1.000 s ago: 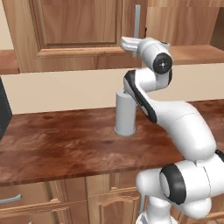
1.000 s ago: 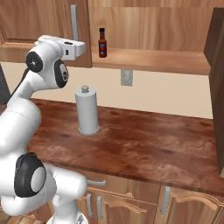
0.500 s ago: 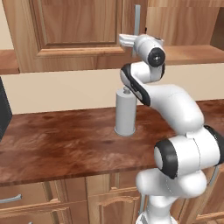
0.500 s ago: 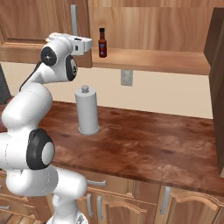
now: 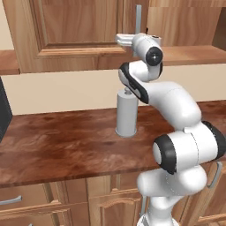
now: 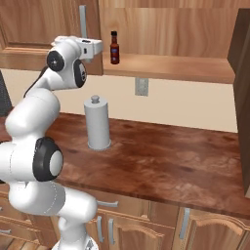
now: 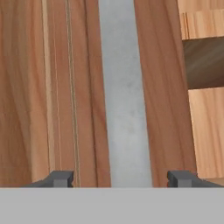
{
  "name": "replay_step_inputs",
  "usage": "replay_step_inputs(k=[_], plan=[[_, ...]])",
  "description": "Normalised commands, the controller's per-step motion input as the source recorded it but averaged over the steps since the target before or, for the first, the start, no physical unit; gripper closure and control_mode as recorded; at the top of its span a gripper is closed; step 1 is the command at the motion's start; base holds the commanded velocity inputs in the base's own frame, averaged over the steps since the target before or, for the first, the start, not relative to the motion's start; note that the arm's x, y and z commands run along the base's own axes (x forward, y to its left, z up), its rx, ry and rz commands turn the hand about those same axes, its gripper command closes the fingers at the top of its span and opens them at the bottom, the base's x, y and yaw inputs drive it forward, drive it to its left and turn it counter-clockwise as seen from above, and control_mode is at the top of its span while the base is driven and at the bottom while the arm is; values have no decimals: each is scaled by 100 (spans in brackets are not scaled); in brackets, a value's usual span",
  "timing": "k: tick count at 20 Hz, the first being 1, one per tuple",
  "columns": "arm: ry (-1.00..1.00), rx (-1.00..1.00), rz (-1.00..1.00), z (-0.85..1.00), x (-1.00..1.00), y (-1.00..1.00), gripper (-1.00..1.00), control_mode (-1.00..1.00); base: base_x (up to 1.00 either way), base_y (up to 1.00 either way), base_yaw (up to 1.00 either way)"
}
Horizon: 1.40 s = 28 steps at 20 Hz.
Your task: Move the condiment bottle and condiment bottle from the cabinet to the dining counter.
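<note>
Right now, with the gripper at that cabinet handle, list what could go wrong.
1. The gripper stands open astride the silver handle; if it closes off-centre, it might slip off.
2. The condiment bottle stands near the shelf edge beside that door; a swing of the hand could topple it.
3. The grey cylinder holder stands below the arm.

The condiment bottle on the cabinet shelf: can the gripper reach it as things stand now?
Probably yes. The condiment bottle stands alone on the open shelf with nothing before it. But the gripper faces the door's silver handle, so it must first shift sideways.
</note>
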Motion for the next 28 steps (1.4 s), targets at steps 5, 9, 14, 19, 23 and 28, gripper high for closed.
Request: replay_step_inputs(k=[5,9,14,19,23,28], plan=[[9,-8,2,0,18,44,100,-100,0,0,0],[10,-6,5,0,-46,63,100,-100,0,0,0],[4,-3,0,3,-97,54,100,-100,0,0,0],[0,-1,0,13,-100,48,100,-100,0,0,0],[3,-1,0,19,-100,60,100,-100,0,0,0],[3,-2,0,20,-100,67,100,-100,0,0,0]])
